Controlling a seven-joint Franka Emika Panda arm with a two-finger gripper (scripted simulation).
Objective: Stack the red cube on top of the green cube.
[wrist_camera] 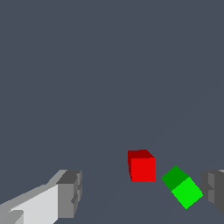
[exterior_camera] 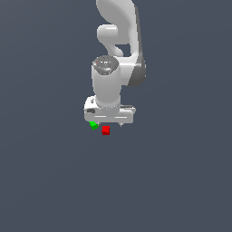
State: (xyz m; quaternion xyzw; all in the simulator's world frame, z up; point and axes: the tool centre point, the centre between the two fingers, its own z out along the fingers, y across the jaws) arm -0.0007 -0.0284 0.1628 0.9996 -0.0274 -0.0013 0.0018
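The gripper [wrist_camera: 142,192] is wide open and holds nothing. In the wrist view its two grey fingers [wrist_camera: 70,192] stand far apart, and both cubes sit in the gap between them. The red cube [wrist_camera: 142,168] is near the middle of the gap, well apart from both fingers. The green cube [wrist_camera: 183,189] is just beside the other finger.

In the exterior view the white arm [exterior_camera: 113,68] hangs over the cubes, and the gripper [exterior_camera: 108,118] sits just above them. The red cube [exterior_camera: 105,130] is a little to the exterior view's right of the green cube [exterior_camera: 94,125]. They are near each other but do not touch.

The floor [exterior_camera: 45,181] is flat, dark and grey. No edge or corner of it shows, and there is wide open room on all sides of the cubes.

Both cubes lie flat. A cube has no long side. The red one sits almost square to the fingers, and the green one is turned at a slant.

There is one red cube, one green cube and one gripper.
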